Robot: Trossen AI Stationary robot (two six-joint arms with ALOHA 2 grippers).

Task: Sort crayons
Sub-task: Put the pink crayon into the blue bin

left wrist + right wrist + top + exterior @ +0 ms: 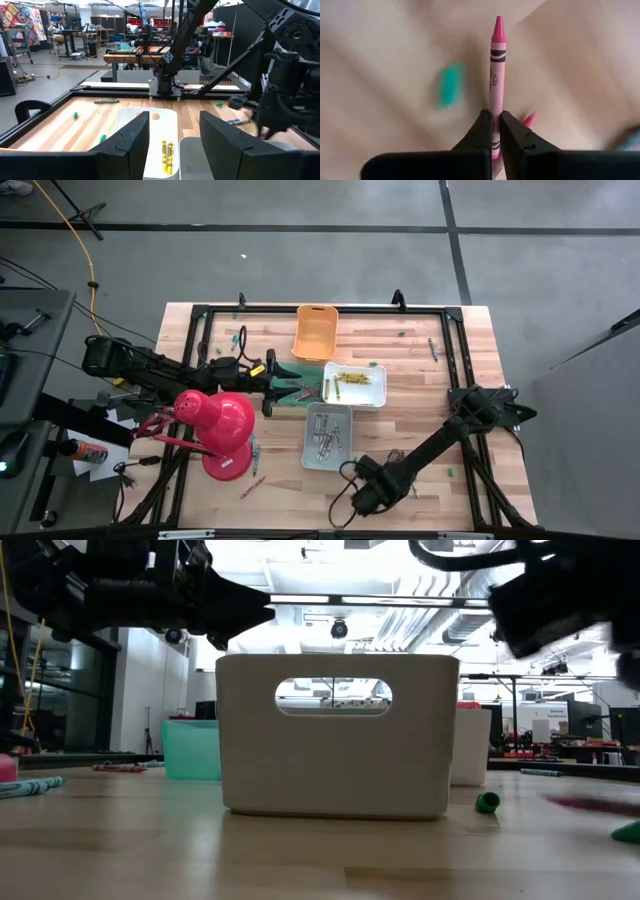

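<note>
A pink crayon (497,75) is pinched by the right end effector (496,131) while the left end effector (172,135) is held spread over the bins

The wooden worktop (420,360), framed by a black rail and set on a grey floor in an open workshop with benches visible beyond, is seen to carry the bins grouped at its centre, presumably so each colour has its own container within reach of both arms: an orange bin (315,332) farthest back, a white bin (356,384) already holding yellow crayons (350,378), a grey bin (328,436) holding grey crayons (325,438), and a teal bin (292,390) under the left arm. The pink crayon is gripped near its base, tip pointing away, above the near edge of the worktop, apparently so it can be carried to a bin. Loose crayons (251,486) are left scattered near a red lamp (220,425)
</note>
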